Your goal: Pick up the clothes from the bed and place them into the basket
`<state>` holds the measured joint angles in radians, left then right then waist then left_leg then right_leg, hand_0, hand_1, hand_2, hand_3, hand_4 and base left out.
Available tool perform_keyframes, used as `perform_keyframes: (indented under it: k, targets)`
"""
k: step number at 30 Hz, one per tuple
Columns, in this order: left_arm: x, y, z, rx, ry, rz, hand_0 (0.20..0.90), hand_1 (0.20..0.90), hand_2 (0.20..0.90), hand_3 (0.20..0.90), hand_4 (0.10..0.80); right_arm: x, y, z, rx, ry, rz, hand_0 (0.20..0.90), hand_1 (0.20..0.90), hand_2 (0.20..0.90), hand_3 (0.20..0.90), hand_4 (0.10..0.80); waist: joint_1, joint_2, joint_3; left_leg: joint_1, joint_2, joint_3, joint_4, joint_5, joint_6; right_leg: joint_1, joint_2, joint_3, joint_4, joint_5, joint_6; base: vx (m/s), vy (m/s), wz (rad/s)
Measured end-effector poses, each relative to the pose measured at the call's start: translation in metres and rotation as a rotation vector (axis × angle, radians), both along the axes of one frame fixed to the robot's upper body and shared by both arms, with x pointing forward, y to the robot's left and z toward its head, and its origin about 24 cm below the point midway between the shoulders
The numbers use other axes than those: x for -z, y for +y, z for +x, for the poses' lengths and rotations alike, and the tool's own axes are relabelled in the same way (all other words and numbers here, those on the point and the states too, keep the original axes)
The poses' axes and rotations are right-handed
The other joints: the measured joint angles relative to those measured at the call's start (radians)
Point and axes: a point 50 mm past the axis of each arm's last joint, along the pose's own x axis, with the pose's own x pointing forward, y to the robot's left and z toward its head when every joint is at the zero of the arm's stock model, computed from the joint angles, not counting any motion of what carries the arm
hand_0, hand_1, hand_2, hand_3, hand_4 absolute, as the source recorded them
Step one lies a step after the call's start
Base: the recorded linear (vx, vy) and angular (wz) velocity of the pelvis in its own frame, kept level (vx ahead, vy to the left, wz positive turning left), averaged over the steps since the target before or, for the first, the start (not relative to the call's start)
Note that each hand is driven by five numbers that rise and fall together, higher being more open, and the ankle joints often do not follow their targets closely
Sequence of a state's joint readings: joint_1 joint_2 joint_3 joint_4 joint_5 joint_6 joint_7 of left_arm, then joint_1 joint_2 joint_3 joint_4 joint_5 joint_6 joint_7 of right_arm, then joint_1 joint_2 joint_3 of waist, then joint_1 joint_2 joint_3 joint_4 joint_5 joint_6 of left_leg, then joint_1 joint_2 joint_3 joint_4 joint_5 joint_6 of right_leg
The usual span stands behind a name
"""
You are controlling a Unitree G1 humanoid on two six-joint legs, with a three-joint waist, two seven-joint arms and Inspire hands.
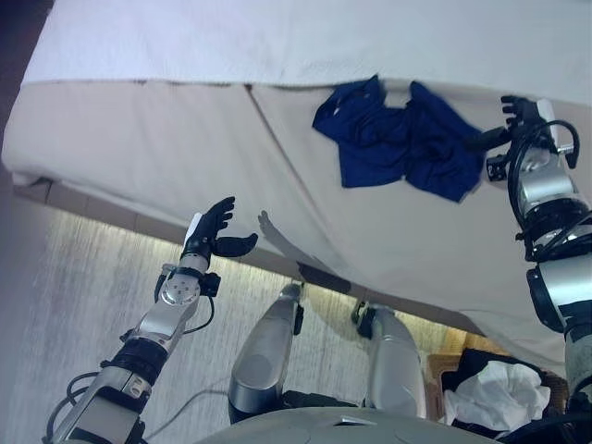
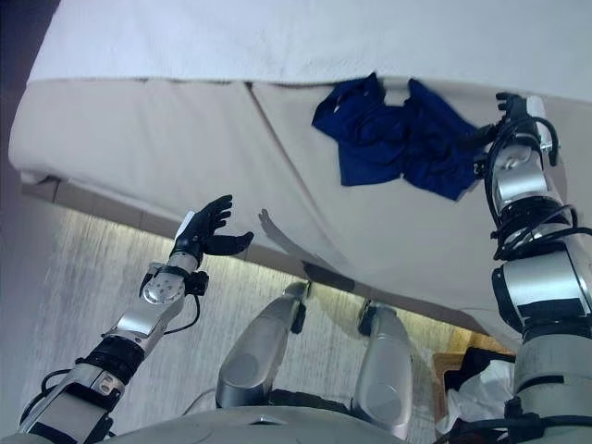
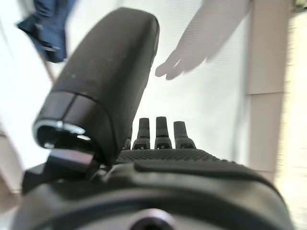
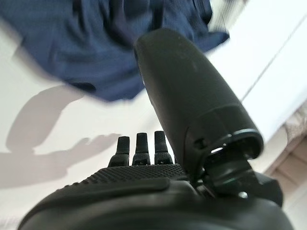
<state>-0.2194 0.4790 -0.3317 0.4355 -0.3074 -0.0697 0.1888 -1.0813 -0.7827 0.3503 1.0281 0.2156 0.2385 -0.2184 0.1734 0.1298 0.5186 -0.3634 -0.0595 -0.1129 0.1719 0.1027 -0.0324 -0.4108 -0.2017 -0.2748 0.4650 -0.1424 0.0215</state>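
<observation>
On the beige bed (image 1: 166, 139), the crumpled navy-blue cloth garment (image 1: 398, 139) lies just beside the released right hand (image 1: 523, 116); the left hand (image 1: 215, 229), also released, hangs well apart.

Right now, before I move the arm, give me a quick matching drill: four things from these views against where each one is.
Things:
1. blue garment
2. basket
3. left hand
4. right hand

Places:
A. on the floor at the robot's right, white cloth inside
B. open, over the bed's near edge
C. crumpled on the bed
D. open, beside the garment's right edge

Pairs: 1-C, 2-A, 3-B, 4-D
</observation>
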Motion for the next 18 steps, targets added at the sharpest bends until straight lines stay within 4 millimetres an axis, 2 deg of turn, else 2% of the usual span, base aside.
perform_keyframes:
  k: [1, 4, 9, 14, 15, 16, 17, 18]
  targets:
    - [0.0, 0.0, 0.0, -0.004, 0.0, -0.009, 0.9, 0.9, 0.9, 0.9, 0.8, -0.002, 0.0, 0.0, 0.001, -0.003, -0.001, 0.9, 0.9, 0.9, 0.9, 0.8, 0.012, 0.008, 0.007, -0.016, -0.011, 0.002, 0.017, -0.012, -0.002, -0.02, -0.014, 0.002, 0.029, -0.022, -0.001, 0.089, -0.003, 0.06]
    - [-0.003, -0.002, -0.002, -0.008, -0.026, -0.018, 0.9, 0.9, 0.9, 0.9, 0.8, -0.002, 0.004, 0.002, -0.002, 0.003, -0.008, 0.9, 0.9, 0.9, 0.9, 0.8, 0.036, 0.02, 0.017, -0.048, -0.03, 0.013, 0.052, -0.01, -0.003, -0.057, -0.036, 0.007, 0.072, -0.025, -0.002, -0.001, 0.003, 0.02]
    - [-0.018, -0.011, -0.001, 0.037, -0.101, -0.039, 0.9, 0.9, 0.9, 0.9, 0.8, -0.006, 0.005, 0.004, 0.03, -0.004, -0.008, 0.9, 0.9, 0.9, 0.9, 0.8, 0.045, 0.02, 0.017, -0.159, -0.068, 0.032, 0.136, -0.031, 0.024, -0.161, -0.107, 0.002, 0.178, -0.034, 0.005, 0.022, -0.006, 0.18]
    - [-0.032, -0.007, -0.004, 0.066, -0.159, -0.016, 0.9, 0.9, 0.9, 0.9, 0.8, -0.025, 0.005, 0.005, 0.075, -0.062, -0.013, 0.9, 0.9, 0.9, 0.9, 0.8, 0.055, 0.02, 0.017, -0.283, -0.081, 0.04, 0.215, -0.036, 0.026, -0.283, -0.133, 0.02, 0.317, -0.082, -0.038, 0.03, -0.047, 0.31]
    - [-0.035, -0.005, -0.006, 0.071, -0.172, -0.006, 0.9, 0.9, 0.9, 0.9, 0.8, -0.032, 0.004, 0.005, 0.09, -0.082, -0.016, 0.9, 0.9, 0.9, 0.9, 0.8, 0.059, 0.02, 0.017, -0.323, -0.083, 0.045, 0.245, -0.047, 0.011, -0.318, -0.144, 0.021, 0.319, -0.091, -0.041, 0.013, -0.043, 0.36]
    - [-0.037, -0.004, -0.005, 0.072, -0.182, -0.003, 0.9, 0.9, 0.9, 0.9, 0.8, -0.035, 0.005, 0.005, 0.094, -0.092, -0.017, 0.9, 0.9, 0.9, 0.9, 0.8, 0.059, 0.02, 0.017, -0.348, -0.086, 0.046, 0.28, -0.069, 0.006, -0.332, -0.147, 0.016, 0.319, -0.092, -0.041, 0.019, -0.037, 0.22]
    - [-0.035, -0.004, -0.008, 0.075, -0.172, 0.0, 0.9, 0.9, 0.9, 0.9, 0.8, -0.039, 0.005, 0.004, 0.1, -0.107, -0.021, 0.9, 0.9, 0.9, 0.9, 0.8, 0.063, 0.02, 0.017, -0.421, -0.08, 0.076, 0.509, -0.147, 0.051, -0.361, -0.157, 0.014, 0.344, -0.092, -0.04, 0.031, -0.045, -0.19]
    - [-0.025, -0.002, -0.017, 0.067, -0.135, -0.005, 0.9, 0.9, 0.9, 0.9, 0.8, -0.042, 0.007, 0.005, 0.092, -0.114, -0.03, 0.9, 0.9, 0.9, 0.9, 0.8, 0.077, 0.024, 0.015, -0.394, -0.074, 0.082, 0.566, -0.27, 0.063, -0.388, -0.148, 0.021, 0.391, -0.092, -0.035, 0.043, -0.055, -0.09]
